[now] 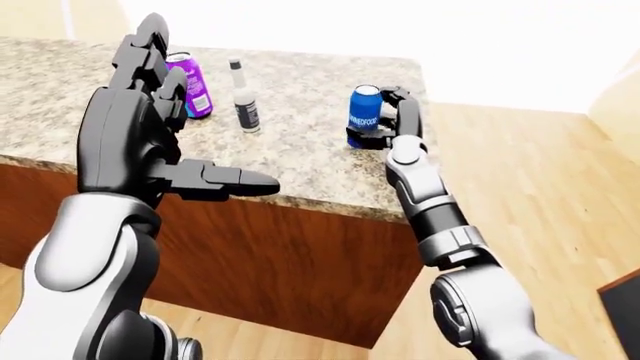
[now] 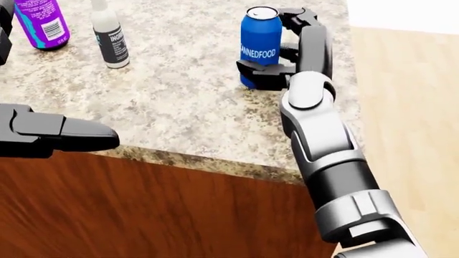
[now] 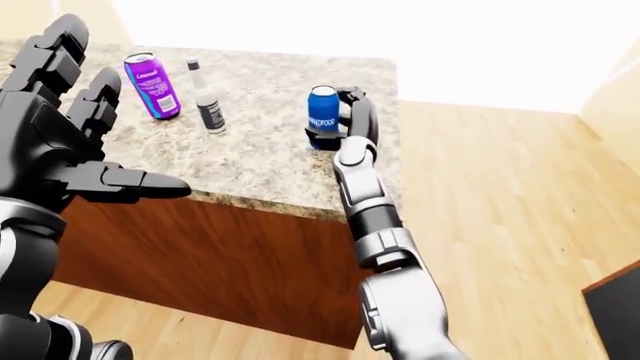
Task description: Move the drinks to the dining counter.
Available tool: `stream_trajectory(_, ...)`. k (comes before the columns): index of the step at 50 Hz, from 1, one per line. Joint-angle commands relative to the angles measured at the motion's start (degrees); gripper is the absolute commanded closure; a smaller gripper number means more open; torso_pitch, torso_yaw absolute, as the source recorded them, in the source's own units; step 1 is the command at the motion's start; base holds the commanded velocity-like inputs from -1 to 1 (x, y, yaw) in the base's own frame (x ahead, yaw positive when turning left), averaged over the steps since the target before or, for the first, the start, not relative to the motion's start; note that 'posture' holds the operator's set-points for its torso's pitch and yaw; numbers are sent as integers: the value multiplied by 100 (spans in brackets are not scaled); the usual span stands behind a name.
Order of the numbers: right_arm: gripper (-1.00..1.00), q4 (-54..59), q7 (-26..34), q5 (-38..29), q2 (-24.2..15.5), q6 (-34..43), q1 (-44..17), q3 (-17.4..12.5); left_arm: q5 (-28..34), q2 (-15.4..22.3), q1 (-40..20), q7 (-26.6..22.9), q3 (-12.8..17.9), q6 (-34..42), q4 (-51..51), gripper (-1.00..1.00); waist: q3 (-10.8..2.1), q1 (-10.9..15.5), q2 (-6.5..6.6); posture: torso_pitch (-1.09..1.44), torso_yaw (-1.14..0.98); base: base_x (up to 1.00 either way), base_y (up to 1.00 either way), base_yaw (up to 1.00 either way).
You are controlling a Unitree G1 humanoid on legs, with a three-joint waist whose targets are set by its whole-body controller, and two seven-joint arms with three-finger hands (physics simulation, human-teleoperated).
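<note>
A blue can (image 2: 260, 37) stands upright near the right end of the granite counter (image 2: 179, 107). My right hand (image 2: 271, 45) is shut on it, with the thumb low across its near side and the fingers (image 2: 297, 16) curled round its far right side. A purple can (image 1: 192, 84) and a small white bottle with a dark label (image 1: 244, 101) stand upright further left on the same counter. My left hand (image 3: 110, 120) is open and empty, raised over the counter's near edge to the left, and it partly hides the purple can in the left-eye view.
The counter has a brown wooden side (image 1: 280, 262) below its near edge. A light wooden floor (image 1: 540, 172) lies to the right of it. A dark object's corner (image 1: 625, 307) shows at the lower right edge of the left-eye view.
</note>
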Motion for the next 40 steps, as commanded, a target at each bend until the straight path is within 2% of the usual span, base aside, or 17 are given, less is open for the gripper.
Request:
stream_trajectory(1, -68, -221, -37, -42, -69, -113, -199, -21, 17, 36, -117, 39, 8, -191, -61, -100, -145, -8, 18, 0, 0, 0, 0, 0)
stream_trajectory(3, -86, -186, -24, -30, -83, -151, -198, -29, 12, 27, -107, 55, -7, -193, -65, -100, -149, -6, 17, 0, 0, 0, 0, 0)
stream_trajectory(6, -100, -208, -16, -20, -88, -144, -188, -28, 2, 31, -105, 59, 0, -194, -66, -100, -157, -6, 17, 0, 0, 0, 0, 0)
stream_trajectory(11, -100, -376, 32, -1, -110, -43, -161, -28, -8, 30, -81, 75, -8, -216, -66, -100, -162, -9, 16, 0, 0, 0, 0, 0)
stream_trajectory(16, -100, -1194, 280, 7, -156, 385, 153, 1, -10, 19, 26, 78, 2, -338, -32, -100, -153, 1, 7, 0, 0, 0, 0, 0)
stream_trajectory(20, -100, -2405, 649, -33, -263, 986, 657, 1, -3, -3, 18, 117, -43, -301, -61, -100, -152, 15, -13, 0, 0, 0, 0, 0)
stream_trajectory(23, -100, -4024, 1148, 22, -357, 1901, 1241, -40, -11, 9, -35, 119, 8, -267, -48, -100, -147, 38, -47, 0, 0, 0, 0, 0)
stream_trajectory(28, -100, -5979, 1725, 147, -526, 3025, 1909, -213, -73, 54, -171, 154, 101, -33, -157, -100, -124, 63, -83, 0, 0, 0, 0, 0)
stream_trajectory(32, -100, -7760, 2138, 302, -755, 4013, 2408, -470, -138, 101, -263, 159, 183, 155, -298, -100, -103, 72, -107, 0, 0, 0, 0, 0)
stream_trajectory(37, -100, -9346, 2455, 669, -1076, 4977, 2733, -1058, -121, 261, -213, 200, 195, 195, -489, -100, -71, 81, -120, 0, 0, 0, 0, 0)
stream_trajectory(38, -100, -9704, 2515, 844, -1023, 4999, 2849, -1326, -213, 292, -198, 220, 256, 178, -496, -100, -68, 78, -125, 0, 0, 0, 0, 0)
stream_trajectory(39, -100, -9960, 2547, 846, -1146, 4848, 3134, -1429, -325, 351, -157, 288, 303, 136, -498, -100, -62, 80, -128, 0, 0, 0, 0, 0)
stream_trajectory(40, -100, -10175, 2606, 1078, -1035, 4744, 3279, -1800, -431, 464, -73, 406, 315, 37, -498, -100, -52, 82, -135, 0, 0, 0, 0, 0)
